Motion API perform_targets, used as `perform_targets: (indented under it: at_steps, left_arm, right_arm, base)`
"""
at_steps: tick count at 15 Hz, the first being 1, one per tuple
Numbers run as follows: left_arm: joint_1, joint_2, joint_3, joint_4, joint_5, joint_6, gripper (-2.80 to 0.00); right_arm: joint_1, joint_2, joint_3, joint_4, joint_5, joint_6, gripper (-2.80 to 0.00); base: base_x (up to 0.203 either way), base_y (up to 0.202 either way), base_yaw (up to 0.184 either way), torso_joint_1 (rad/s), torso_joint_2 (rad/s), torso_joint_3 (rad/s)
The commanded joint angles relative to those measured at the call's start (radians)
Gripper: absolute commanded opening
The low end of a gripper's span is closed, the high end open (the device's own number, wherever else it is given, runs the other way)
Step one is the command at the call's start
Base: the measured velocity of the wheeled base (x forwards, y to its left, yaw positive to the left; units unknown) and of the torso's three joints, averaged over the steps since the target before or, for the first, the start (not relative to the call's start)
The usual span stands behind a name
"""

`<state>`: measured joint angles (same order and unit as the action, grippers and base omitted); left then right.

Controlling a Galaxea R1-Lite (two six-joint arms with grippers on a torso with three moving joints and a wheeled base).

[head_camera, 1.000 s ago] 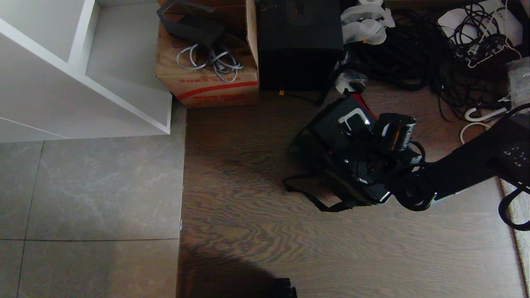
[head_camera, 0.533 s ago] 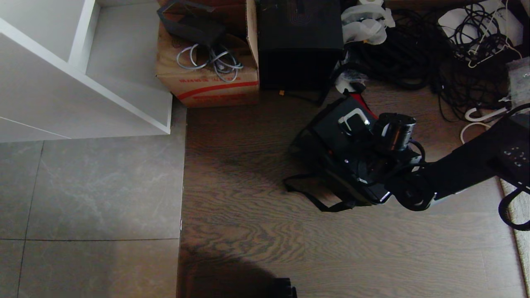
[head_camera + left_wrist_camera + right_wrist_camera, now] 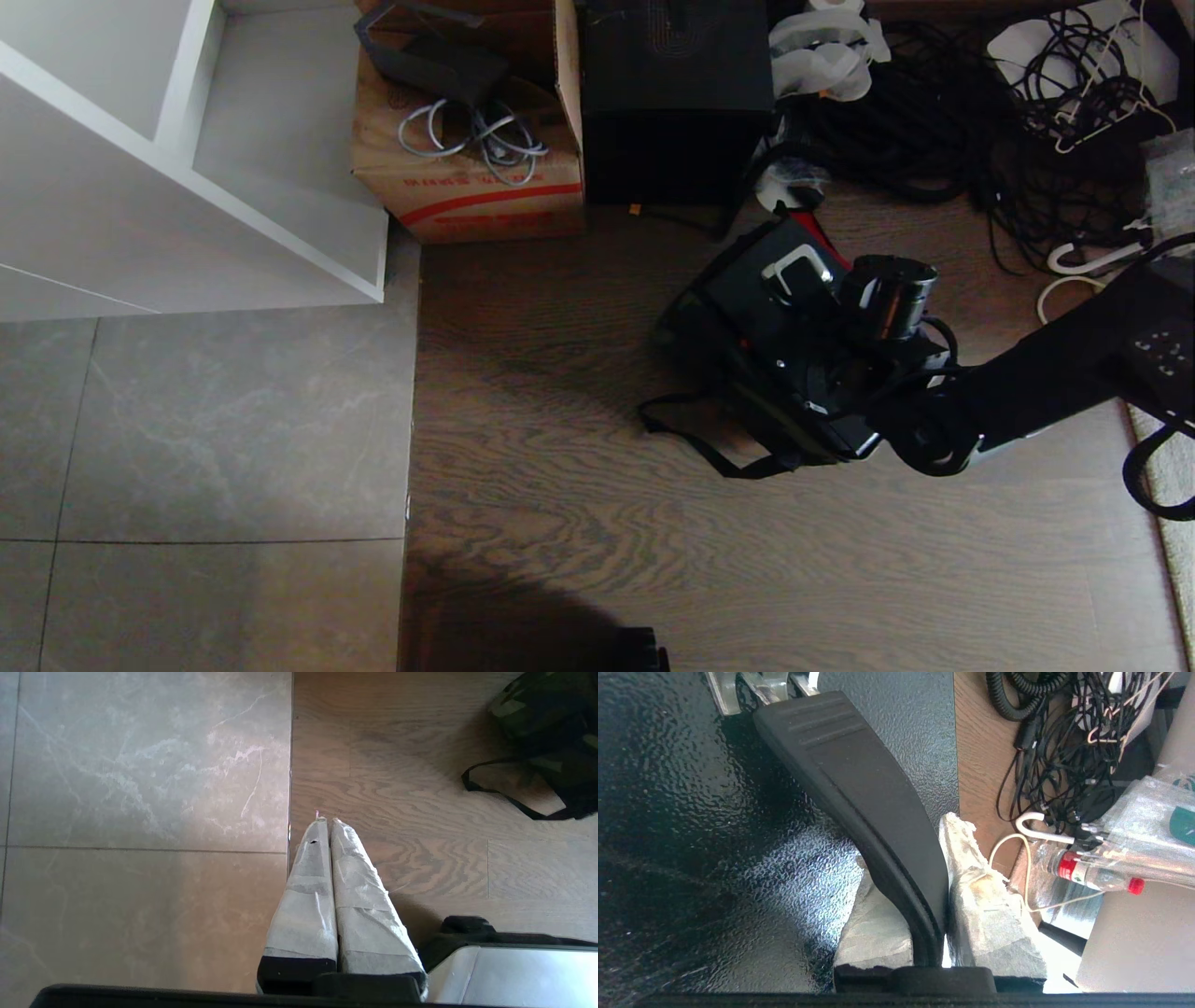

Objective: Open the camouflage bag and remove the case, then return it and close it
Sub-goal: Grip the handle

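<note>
My right gripper (image 3: 924, 914) is clenched on the black handle bar (image 3: 859, 798) of the case (image 3: 766, 299), which sits tilted in the open camouflage bag (image 3: 738, 411) on the wooden floor (image 3: 560, 523), near a cardboard carton (image 3: 467, 187) and a tangle of cables (image 3: 934, 121). My left gripper (image 3: 327, 826) hangs clenched and empty above the floor, well apart from the bag
</note>
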<state>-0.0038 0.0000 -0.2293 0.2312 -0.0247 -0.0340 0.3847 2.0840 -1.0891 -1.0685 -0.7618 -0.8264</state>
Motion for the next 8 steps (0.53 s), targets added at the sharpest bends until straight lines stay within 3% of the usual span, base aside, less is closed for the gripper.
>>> perform_targets:
  at_steps: [1, 4, 8]
  left_arm:
    - [0.001, -0.001, -0.051, 0.027, 0.000, -0.003, -2.80]
    - [0.001, 0.005, -0.144, 0.076, 0.000, -0.043, -2.80]
    - [0.001, 0.000, -0.244, 0.266, 0.023, -0.079, -2.80]
  right_arm:
    - [0.000, 0.002, -0.002, -0.004, -0.004, -0.005, -2.80]
    - [0.000, 0.004, -0.002, -0.004, -0.004, -0.005, -2.80]
    - [0.000, 0.004, -0.002, -0.005, -0.004, -0.005, -2.80]
  base:
    - [0.000, 0.000, 0.000, 0.000, 0.00, 0.000]
    - [0.000, 0.000, 0.000, 0.000, 0.00, 0.000]
    - [0.000, 0.000, 0.000, 0.000, 0.00, 0.000]
